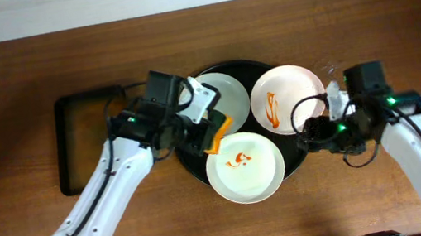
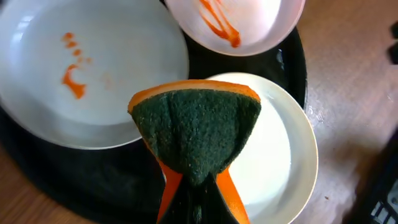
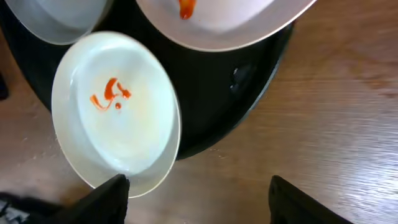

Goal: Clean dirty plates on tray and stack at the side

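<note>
Three white plates lie on the round black tray (image 1: pixel 191 164). Orange sauce marks the front plate (image 1: pixel 244 166) and the back-right plate (image 1: pixel 287 98). The back-left plate (image 1: pixel 223 91) has sauce on it too and is partly hidden by my left arm. My left gripper (image 1: pixel 211 131) is shut on a folded sponge (image 2: pixel 196 130), green-faced with orange sides, held over the plates. My right gripper (image 3: pixel 199 199) stands open above the wood by the tray's right rim. Its left finger (image 3: pixel 107 198) is close to the front plate's (image 3: pixel 115 109) rim, with nothing between the jaws.
A smaller rectangular black tray (image 1: pixel 92 140) lies on the table left of the round one. Brown wooden table (image 1: pixel 363 20) surrounds everything. In the right wrist view the round tray's rim (image 3: pixel 224 106) curves just ahead of the fingers.
</note>
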`<action>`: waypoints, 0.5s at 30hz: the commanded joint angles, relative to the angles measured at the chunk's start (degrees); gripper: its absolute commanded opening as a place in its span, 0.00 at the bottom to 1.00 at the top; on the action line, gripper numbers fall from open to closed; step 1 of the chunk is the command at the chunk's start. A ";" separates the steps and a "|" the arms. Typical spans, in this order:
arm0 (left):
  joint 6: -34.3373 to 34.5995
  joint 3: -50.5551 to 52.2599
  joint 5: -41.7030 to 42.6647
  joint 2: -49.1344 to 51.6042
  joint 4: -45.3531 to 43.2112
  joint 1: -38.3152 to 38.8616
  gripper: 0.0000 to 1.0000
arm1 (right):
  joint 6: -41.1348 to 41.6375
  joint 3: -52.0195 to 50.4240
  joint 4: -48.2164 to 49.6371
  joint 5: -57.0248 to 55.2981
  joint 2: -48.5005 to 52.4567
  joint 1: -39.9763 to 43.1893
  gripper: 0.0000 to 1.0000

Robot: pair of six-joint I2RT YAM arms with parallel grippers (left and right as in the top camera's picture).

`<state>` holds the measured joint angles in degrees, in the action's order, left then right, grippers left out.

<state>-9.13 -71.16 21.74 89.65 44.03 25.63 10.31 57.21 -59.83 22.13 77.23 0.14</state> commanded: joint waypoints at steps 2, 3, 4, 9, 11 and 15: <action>0.57 -0.92 0.13 5.88 -2.49 4.28 0.00 | -0.17 -1.16 -0.17 7.02 6.12 -0.04 0.73; 0.68 -0.94 0.57 6.86 -3.39 5.03 0.00 | -0.20 -1.53 0.31 7.82 6.64 -0.42 0.73; 0.79 -0.92 1.36 7.58 -4.20 5.64 0.00 | -0.15 -1.86 0.79 8.09 7.08 -1.07 0.73; 0.98 -0.92 2.67 12.37 -7.82 9.05 0.00 | 3.15 -2.64 3.65 6.29 7.80 -6.34 0.72; 0.98 -0.92 2.69 13.29 -7.82 9.79 0.00 | 4.22 -2.64 4.22 4.79 7.80 -8.15 0.72; 0.98 -0.94 2.69 13.90 -7.80 10.80 0.00 | 6.78 -2.69 4.83 1.27 8.22 -10.67 0.69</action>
<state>-8.69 -71.16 22.72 103.00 36.56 35.64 15.27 55.05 -55.27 26.11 84.73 -8.91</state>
